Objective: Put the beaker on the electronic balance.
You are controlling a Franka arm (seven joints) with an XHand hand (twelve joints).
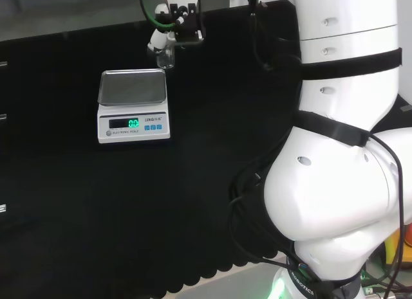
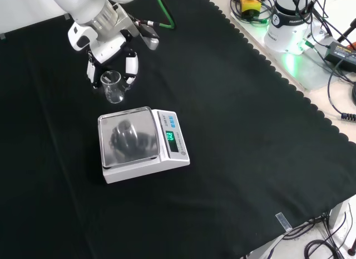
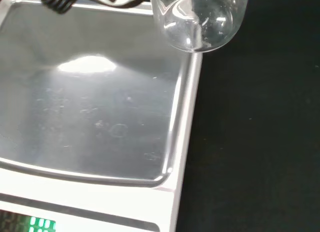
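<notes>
A small clear glass beaker [image 2: 112,86] hangs upright between the fingers [image 2: 131,66] of my hand [image 2: 109,32], just beyond the balance's far edge in the front view. In the head view the beaker [image 1: 168,55] sits under the hand [image 1: 179,19], to the upper right of the balance. The white electronic balance [image 2: 173,149] has a bare steel pan [image 2: 127,137] and a lit green display. Seen from the wrist, the beaker's base [image 3: 199,18] overlaps the pan's corner [image 3: 90,102]. The hand's fingers curl round the beaker.
Black cloth covers the bench, with a scalloped edge [image 2: 289,86] at the front view's right. Cables and power units [image 2: 295,25] lie beyond that edge. The arm's big white links [image 1: 341,144] stand at the head view's right.
</notes>
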